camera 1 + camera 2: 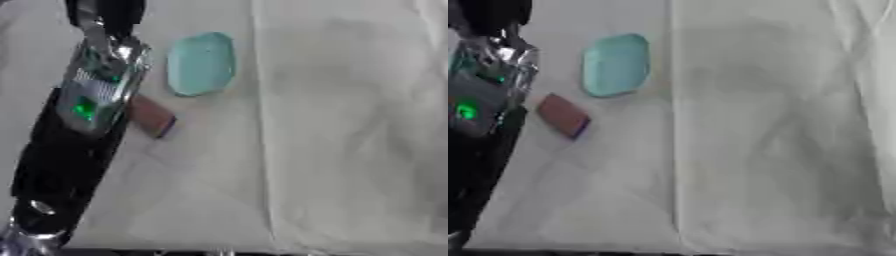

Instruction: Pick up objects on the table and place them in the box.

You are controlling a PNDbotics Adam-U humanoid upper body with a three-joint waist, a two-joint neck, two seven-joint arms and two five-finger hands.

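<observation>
Teal rounded oval object [200,63], flat, beside reddish-brown block [563,115]

— What is filling the view behind everything?

— A bench [780,150] is taking up nearly all of it, lying under a pale, off-white cloth [350,75] that is creasing in soft folds.

— Any seams?

— One long fold is running from far to near. A dark strip is showing along the near edge.

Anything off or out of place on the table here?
Nothing spilled or damaged. The teal oval object and the small reddish-brown block lie apart on the white cloth, the block at a slant. No box is in view. The left arm covers the left edge.
</observation>
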